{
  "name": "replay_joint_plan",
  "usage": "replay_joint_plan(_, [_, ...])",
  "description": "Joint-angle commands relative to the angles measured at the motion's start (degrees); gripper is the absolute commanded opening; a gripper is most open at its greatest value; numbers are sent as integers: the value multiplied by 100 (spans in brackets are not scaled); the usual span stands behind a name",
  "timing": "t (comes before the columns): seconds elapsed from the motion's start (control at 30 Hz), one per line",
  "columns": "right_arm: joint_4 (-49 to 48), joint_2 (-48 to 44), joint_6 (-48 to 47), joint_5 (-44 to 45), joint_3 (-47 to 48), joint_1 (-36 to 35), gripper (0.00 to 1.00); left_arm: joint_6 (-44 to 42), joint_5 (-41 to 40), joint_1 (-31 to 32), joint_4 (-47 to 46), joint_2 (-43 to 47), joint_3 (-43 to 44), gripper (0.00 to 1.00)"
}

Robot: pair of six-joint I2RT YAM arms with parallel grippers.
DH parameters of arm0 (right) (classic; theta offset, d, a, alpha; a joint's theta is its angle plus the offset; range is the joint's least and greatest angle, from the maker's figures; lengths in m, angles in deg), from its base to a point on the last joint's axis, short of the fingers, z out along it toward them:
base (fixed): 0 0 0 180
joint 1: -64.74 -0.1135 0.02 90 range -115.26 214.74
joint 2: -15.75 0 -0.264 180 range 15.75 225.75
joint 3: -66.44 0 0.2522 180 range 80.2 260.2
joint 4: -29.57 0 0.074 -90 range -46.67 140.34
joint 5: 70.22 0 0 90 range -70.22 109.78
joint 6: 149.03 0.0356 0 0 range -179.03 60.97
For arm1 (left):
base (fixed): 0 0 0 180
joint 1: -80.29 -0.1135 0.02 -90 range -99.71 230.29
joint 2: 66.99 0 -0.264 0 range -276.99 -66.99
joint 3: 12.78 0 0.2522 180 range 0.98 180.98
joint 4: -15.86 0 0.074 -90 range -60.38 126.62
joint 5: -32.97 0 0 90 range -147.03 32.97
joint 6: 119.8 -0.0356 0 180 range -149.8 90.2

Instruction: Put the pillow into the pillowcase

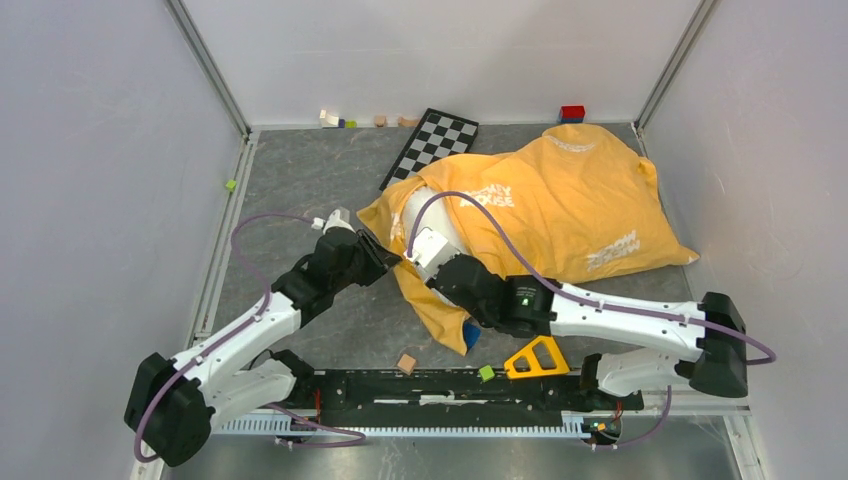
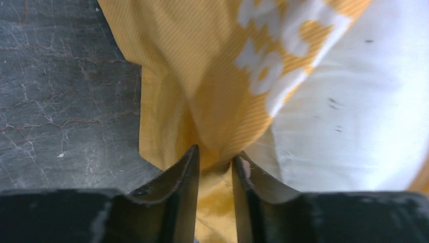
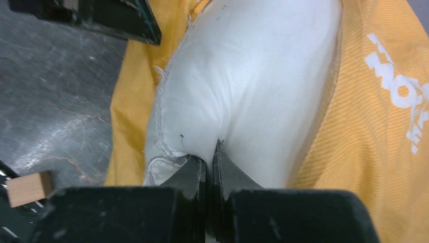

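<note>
The orange-yellow pillowcase with white lettering lies bulging at the right middle of the table. The off-white pillow is mostly inside it, and its near-left end sticks out of the opening. My left gripper is partly open at the pillowcase's opening edge; the yellow fabric is bunched between its fingers. My right gripper is shut on the pillow's exposed end, pinching the fabric by the seam. The pillowcase flanks the pillow on both sides.
A checkerboard lies behind the pillowcase, with small blocks and a red block along the back wall. A blue cloth, a wooden cube, a green cube and an orange triangle sit near the front rail.
</note>
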State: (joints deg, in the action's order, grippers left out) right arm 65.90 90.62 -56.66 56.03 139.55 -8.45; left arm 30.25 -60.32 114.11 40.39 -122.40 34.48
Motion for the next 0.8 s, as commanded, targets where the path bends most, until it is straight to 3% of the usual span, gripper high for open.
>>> replay_joint_plan(0.0, [-831,-278,272,-746,-181,79,0,-173,194,96,-198,-129,75,44])
replay_joint_plan(0.07, [-864,-288,311,-752,-191,86,0,-129,79,210,-155,-62,72,51])
replay_joint_plan(0.2, [-938,-293,351,-769,-187,86,0,-41,-409,546,369,213,245,51])
replay_joint_plan(0.37, [-982,-266,358,-748,-180,94,0,131,-1416,1112,1295,622,636,42])
replay_joint_plan(0.5, [-991,-232,335,-716,-146,94,0,208,-1609,1420,1508,551,879,38])
replay_joint_plan(0.63, [-989,-217,334,-744,-104,94,0,476,-1873,1672,1575,238,970,36])
replay_joint_plan(0.77, [-944,-244,327,-730,-79,94,0,739,-2017,1671,1080,-312,793,34])
